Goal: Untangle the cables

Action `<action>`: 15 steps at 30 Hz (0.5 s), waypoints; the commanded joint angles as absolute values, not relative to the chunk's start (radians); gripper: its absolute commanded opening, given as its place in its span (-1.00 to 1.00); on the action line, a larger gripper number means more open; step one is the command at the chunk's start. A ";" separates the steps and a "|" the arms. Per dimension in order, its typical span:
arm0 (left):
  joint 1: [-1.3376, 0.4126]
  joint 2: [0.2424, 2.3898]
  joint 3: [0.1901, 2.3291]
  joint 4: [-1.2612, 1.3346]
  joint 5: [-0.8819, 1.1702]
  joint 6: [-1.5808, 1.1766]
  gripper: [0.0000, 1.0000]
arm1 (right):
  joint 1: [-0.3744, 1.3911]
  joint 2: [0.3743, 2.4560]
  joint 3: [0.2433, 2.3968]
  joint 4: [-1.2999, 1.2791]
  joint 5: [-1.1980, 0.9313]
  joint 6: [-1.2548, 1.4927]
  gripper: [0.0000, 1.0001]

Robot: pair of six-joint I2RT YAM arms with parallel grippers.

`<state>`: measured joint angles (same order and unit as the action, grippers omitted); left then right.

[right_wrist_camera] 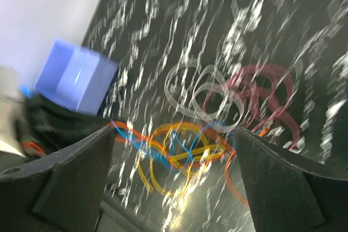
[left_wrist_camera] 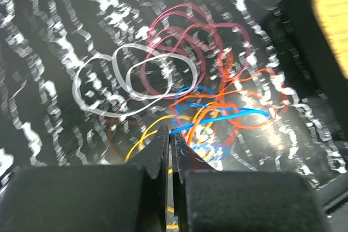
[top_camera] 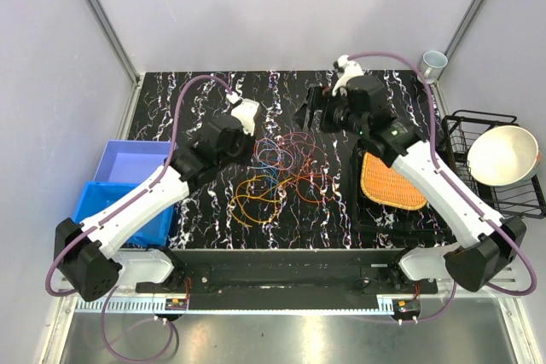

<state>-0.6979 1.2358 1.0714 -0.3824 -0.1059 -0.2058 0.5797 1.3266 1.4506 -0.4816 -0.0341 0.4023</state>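
I find the cables [top_camera: 277, 172] lying in a loose tangle on the middle of the black marbled table [top_camera: 196, 91], between the two arms. The orange and yellow loops are nearest the bases, and the red and pale ones are farther back. The left gripper [left_wrist_camera: 169, 134] sits raised above the tangle with its jaws closed together. In the left wrist view a blue strand [left_wrist_camera: 142, 137] appears to run into the seam between them, though blur prevents confirmation. The right gripper [right_wrist_camera: 174, 130] is above the far side of the tangle with its fingers spread wide and nothing between them. To the right of the cables lies an orange woven mat [top_camera: 388, 181], and a blue bin [top_camera: 128, 176] stands at the table's left edge.
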 commanded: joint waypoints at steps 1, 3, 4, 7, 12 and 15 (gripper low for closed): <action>-0.695 1.210 1.117 -0.480 -0.206 -0.187 -1.00 | 0.578 1.272 1.347 -0.329 -0.219 0.471 0.85; -0.693 1.209 1.138 -0.497 -0.184 -0.189 -1.00 | 0.578 1.250 1.261 -0.240 -0.308 0.483 0.80; -0.695 1.204 1.141 -0.497 -0.176 -0.184 -1.00 | 0.578 1.249 1.240 -0.217 -0.330 0.483 0.75; -0.693 1.189 1.154 -0.503 -0.167 -0.172 -1.00 | 0.577 1.256 1.189 -0.167 -0.399 0.479 0.70; -0.695 1.177 1.169 -0.518 -0.109 -0.160 -1.00 | 0.577 1.298 1.169 -0.118 -0.520 0.433 0.59; -0.695 1.164 1.172 -0.525 -0.098 -0.153 -1.00 | 0.577 1.318 1.163 -0.109 -0.525 0.419 0.53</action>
<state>-0.6971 1.2076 1.1213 -0.5308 -0.1383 -0.1795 0.5797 1.2972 1.1675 -0.2077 -0.4397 0.4515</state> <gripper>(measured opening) 0.009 0.785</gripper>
